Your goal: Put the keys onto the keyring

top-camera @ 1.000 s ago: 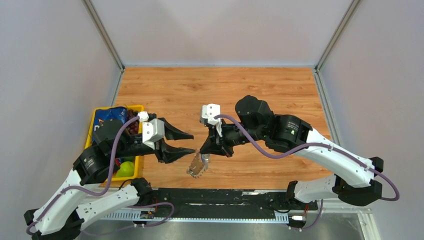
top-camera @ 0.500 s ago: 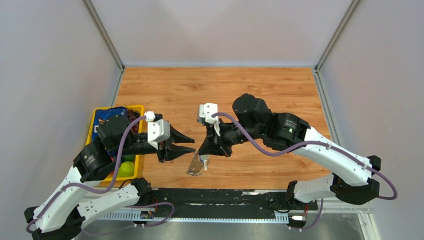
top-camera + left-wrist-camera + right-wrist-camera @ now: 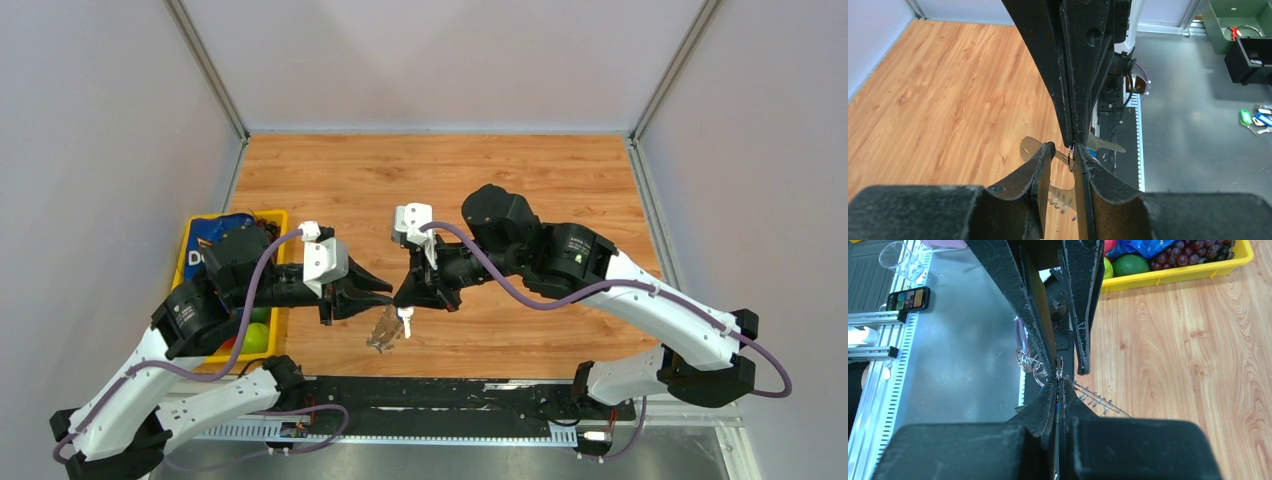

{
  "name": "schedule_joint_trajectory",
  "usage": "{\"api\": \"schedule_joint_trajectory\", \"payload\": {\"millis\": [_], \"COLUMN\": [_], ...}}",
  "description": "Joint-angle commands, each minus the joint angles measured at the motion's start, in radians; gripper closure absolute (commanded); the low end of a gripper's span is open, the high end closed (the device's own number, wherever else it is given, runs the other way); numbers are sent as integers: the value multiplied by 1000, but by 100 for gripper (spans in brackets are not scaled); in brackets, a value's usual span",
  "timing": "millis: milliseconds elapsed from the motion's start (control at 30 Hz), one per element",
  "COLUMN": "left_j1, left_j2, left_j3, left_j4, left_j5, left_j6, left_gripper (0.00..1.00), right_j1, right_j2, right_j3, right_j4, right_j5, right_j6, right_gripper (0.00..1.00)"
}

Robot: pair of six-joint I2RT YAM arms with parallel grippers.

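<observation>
My right gripper (image 3: 402, 303) is shut, and a strip of blue, the key's head, shows between its pads in the right wrist view (image 3: 1058, 381). The key (image 3: 406, 320) hangs just under its tips; its silver blade juts out in the left wrist view (image 3: 1105, 145). The keyring (image 3: 383, 332) dangles there too, above the table's near edge, its jagged fringe visible (image 3: 1093, 399). My left gripper (image 3: 388, 291) is open with a narrow gap (image 3: 1064, 148), tips against the right gripper's tips. A small wire loop (image 3: 1070, 157) and the ring's band (image 3: 1030, 146) lie at that gap.
A yellow bin (image 3: 272, 214) with green fruit (image 3: 254, 338), grapes (image 3: 1188, 252) and a blue bag stands at the left. A black rail (image 3: 450, 392) runs along the near edge. Off the table lie a phone (image 3: 908, 299), a clear cup (image 3: 898, 260) and tagged keys (image 3: 1255, 119).
My left gripper stayed nearly in place beside the right gripper and narrowed its jaws from wide open. The right gripper with the key and ring stayed nearly in place.
</observation>
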Motion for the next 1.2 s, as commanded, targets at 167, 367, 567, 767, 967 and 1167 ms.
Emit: {"api": "schedule_joint_trajectory", "payload": {"millis": [167,367,567,767,967,1167], "left_j1": [1,0,1,0,1,1], "left_j2": [4,7,1,-23,-61,-77], "left_j3": [40,38,24,-12,-51,-84], "left_j4": [1,9,60,150,258,342], "left_j5": [17,38,51,30,5,2], "left_j6": [21,26,15,-26,-70,-122], "left_gripper": [85,100,100,100,100,100], "right_j1": [4,5,4,4,5,5], "right_j2": [-9,-7,-14,-48,-92,-129], "right_j3": [53,53,49,22,-24,-72], "right_j4": [41,44,61,78,110,143], "right_j5": [-1,4,12,35,53,69], "right_j6": [16,15,17,22,26,30], "right_gripper": [100,100,100,90,73,71]}}
